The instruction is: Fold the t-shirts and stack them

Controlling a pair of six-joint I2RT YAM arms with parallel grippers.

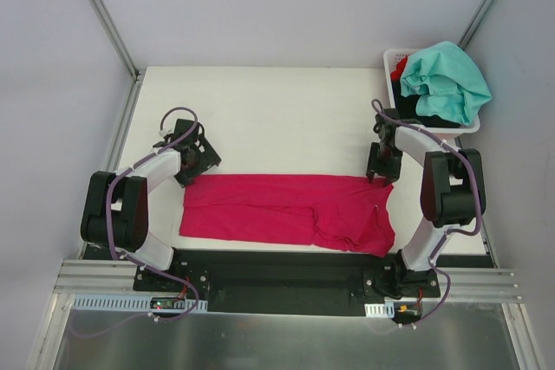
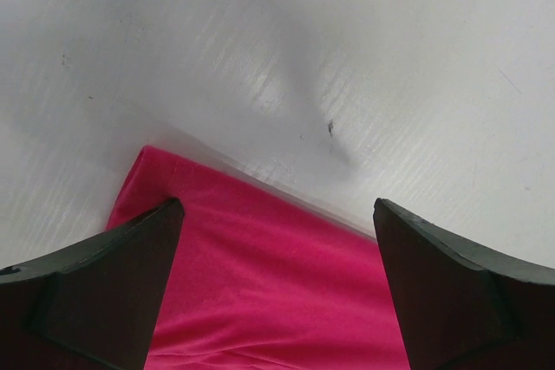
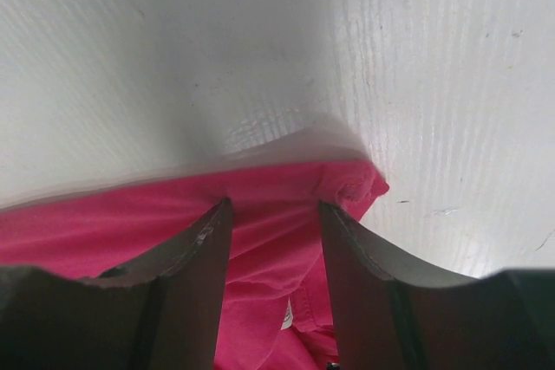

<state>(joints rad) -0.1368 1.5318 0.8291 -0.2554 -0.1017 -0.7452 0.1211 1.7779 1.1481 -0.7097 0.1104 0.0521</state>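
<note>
The magenta-pink t-shirt [image 1: 286, 210] lies flat on the white bench [image 1: 277, 119] as a long band. Its right end is wider and more rumpled than its left end. In the right wrist view a small white label [image 3: 287, 314] shows on the cloth, just in from the shirt's far right corner.

The left pincer [image 1: 192, 171] sits at the shirt's far left corner. In its own camera the fingers [image 2: 113, 283] stand wide apart, low over the pink cloth on either side of that corner, and they grip nothing. The right pincer [image 1: 380, 172] sits at the shirt's far right corner. Its fingers [image 3: 195, 275] are only partly spread and straddle the puckered far edge of the cloth. The pink fabric shows in the gap between them, and they are not closed on it.

Beyond the shirt's right end, well apart from it, stands a white plastic basket [image 1: 392, 60]. A teal-mint t-shirt [image 1: 447, 75] is heaped on top of it and spills over the rim. A black t-shirt [image 1: 434, 110] lies under the teal one, and a bit of a red t-shirt [image 1: 399, 67] shows at the basket's left side.
</note>
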